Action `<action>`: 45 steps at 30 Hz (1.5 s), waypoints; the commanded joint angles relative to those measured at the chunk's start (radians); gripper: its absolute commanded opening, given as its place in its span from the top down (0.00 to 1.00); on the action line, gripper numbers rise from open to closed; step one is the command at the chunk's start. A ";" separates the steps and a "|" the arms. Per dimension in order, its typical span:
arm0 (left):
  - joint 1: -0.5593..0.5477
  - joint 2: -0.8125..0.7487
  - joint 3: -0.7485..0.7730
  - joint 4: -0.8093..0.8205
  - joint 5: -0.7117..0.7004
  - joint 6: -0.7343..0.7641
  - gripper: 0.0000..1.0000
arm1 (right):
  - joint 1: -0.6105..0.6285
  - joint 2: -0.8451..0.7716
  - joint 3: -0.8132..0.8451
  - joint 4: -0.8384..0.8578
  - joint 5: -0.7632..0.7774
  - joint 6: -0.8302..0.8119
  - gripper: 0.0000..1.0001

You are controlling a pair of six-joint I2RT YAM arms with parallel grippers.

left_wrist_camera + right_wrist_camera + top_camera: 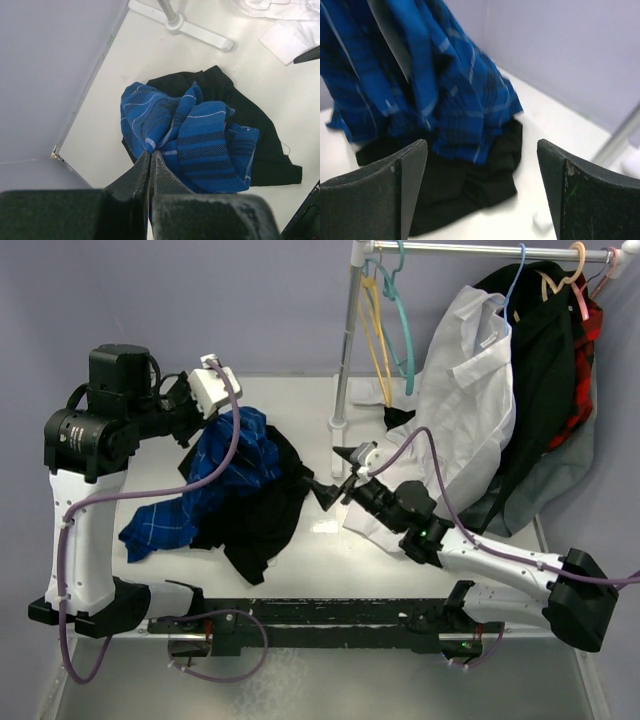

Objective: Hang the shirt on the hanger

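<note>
Near side: right fingers (333, 487) spread wide, empty, beside the shirt (222, 468), which lies bunched on the bench (300, 390) over a black garment (265, 525) (one fold raised). The left fingers (150, 165) pinch that fold. Beyond, the hanger (400, 315) hangs on the rail (480, 248).

Blue shirt (202, 132) in closed left hand (150, 154)

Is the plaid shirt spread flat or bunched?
Bunched: the shirt hangs crumpled from the left end effector over the black garment.
</note>
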 commanded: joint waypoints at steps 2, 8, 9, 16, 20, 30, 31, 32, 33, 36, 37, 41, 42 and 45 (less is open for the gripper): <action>-0.001 -0.029 -0.010 0.016 0.000 0.021 1.00 | 0.000 0.101 0.220 0.116 -0.200 0.011 0.17; -0.001 -0.028 -0.019 0.007 0.014 0.016 1.00 | 0.006 0.221 0.308 0.164 -0.198 0.028 0.20; -0.001 -0.028 -0.024 0.007 0.012 0.016 1.00 | 0.006 0.236 0.327 0.159 -0.206 0.034 0.20; -0.001 -0.032 -0.050 0.014 0.023 0.010 1.00 | 0.038 0.326 0.416 0.142 -0.226 0.039 0.18; -0.002 -0.028 -0.055 0.018 0.027 0.008 1.00 | 0.050 0.376 0.482 0.135 -0.229 0.038 0.18; -0.001 -0.025 -0.060 0.014 0.036 0.013 1.00 | 0.058 0.502 0.601 0.107 -0.214 -0.001 0.29; -0.001 -0.023 -0.062 0.016 0.033 0.014 1.00 | 0.058 0.515 0.613 0.104 -0.215 -0.001 0.30; -0.002 -0.024 -0.063 0.016 0.034 0.014 1.00 | 0.058 0.526 0.622 0.104 -0.216 -0.004 0.34; -0.001 -0.025 -0.065 0.015 0.035 0.015 1.00 | 0.058 0.536 0.629 0.103 -0.218 -0.010 0.38; -0.002 -0.026 -0.070 0.014 0.043 0.017 1.00 | 0.058 0.563 0.657 0.079 -0.212 -0.015 0.66; -0.002 -0.027 -0.072 0.014 0.043 0.017 1.00 | 0.058 0.568 0.664 0.066 -0.212 -0.015 0.75; -0.002 -0.032 -0.090 0.028 0.028 0.023 1.00 | 0.057 0.557 0.675 0.042 -0.183 -0.028 1.00; -0.001 -0.033 -0.099 0.034 0.021 0.026 1.00 | 0.055 0.551 0.679 0.028 -0.155 -0.033 1.00; -0.002 -0.046 -0.138 0.086 -0.025 0.017 1.00 | 0.033 0.550 0.742 -0.093 -0.028 0.002 1.00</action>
